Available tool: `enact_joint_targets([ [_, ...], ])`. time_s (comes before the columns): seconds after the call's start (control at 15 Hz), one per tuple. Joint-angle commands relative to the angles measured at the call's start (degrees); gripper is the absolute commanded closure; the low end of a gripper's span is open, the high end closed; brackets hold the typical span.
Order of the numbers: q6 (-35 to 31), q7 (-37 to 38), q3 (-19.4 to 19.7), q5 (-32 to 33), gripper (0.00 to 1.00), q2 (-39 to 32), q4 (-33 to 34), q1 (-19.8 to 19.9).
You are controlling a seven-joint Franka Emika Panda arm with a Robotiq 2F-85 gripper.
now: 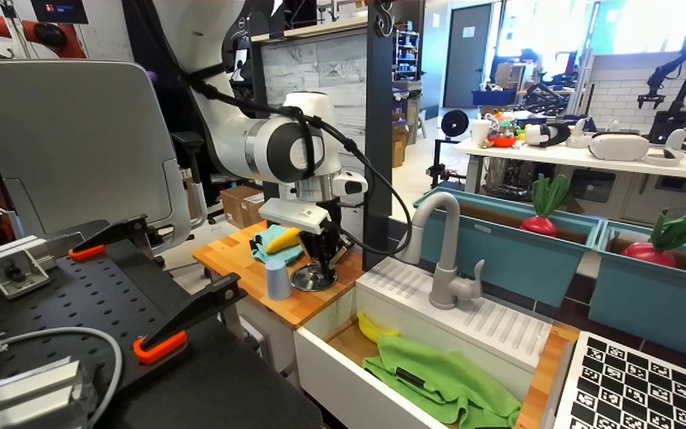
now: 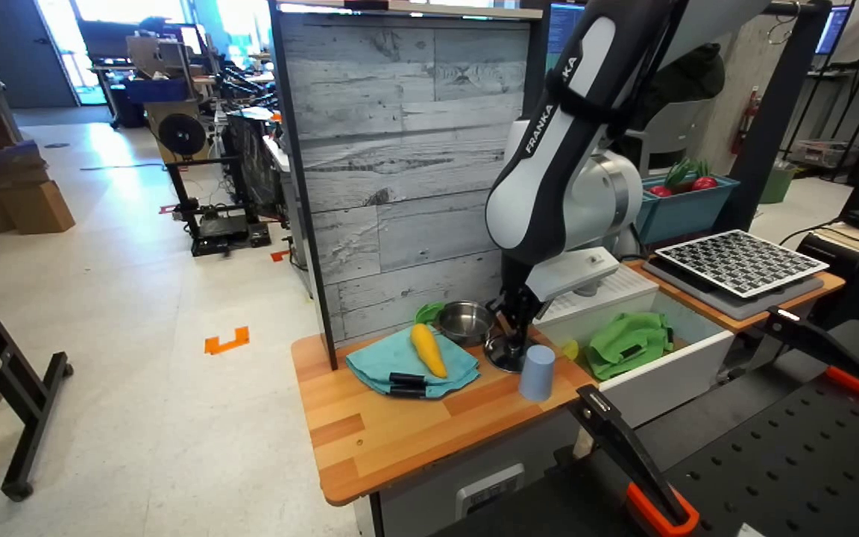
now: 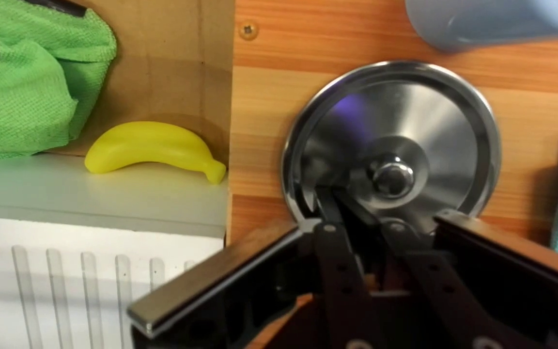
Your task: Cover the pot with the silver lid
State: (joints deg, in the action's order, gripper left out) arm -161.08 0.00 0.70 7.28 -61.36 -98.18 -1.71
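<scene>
The silver lid (image 3: 439, 131) is a round shiny disc with a small knob (image 3: 394, 179). It lies flat on the wooden counter, also in both exterior views (image 1: 302, 281) (image 2: 498, 359). My gripper (image 3: 332, 190) is over the lid, its fingertips together beside the knob with nothing seen between them. In both exterior views the gripper (image 1: 321, 274) (image 2: 517, 344) points down at the lid; I cannot tell whether it touches. The pot (image 2: 465, 322), small, round and uncovered, stands behind the lid near the wall panel. It is out of the wrist view.
A blue cup (image 2: 537, 373) stands close beside the lid. A teal cloth (image 2: 385, 358) with a yellow toy vegetable (image 2: 428, 349) lies near the pot, with a green item (image 2: 429, 312) behind. The sink (image 1: 343, 375) holds a toy banana (image 3: 148, 145) and green cloth (image 1: 438, 375). A wall panel (image 2: 414, 209) stands behind.
</scene>
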Motion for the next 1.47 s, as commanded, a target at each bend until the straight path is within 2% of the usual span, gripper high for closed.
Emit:
enact_joint_targets([
  [0.0,-2.52,-0.08,0.77,-0.81,0.65,-0.91,-0.22,-0.51],
  [0.33,-6.47,-0.37,0.21,-1.3,0.31,1.12,-3.67,0.76],
  [0.53,-9.78,-0.71,-0.66,-1.89,0.06,2.28,-5.8,2.51],
  [0.6,-10.83,-1.01,-1.06,-1.98,0.01,2.8,-6.69,3.23],
  [0.93,-13.27,-1.32,-1.55,-2.03,0.0,5.42,-10.09,4.25],
  [1.4,-10.58,-1.14,0.24,-0.84,0.0,7.87,-11.95,-0.41],
])
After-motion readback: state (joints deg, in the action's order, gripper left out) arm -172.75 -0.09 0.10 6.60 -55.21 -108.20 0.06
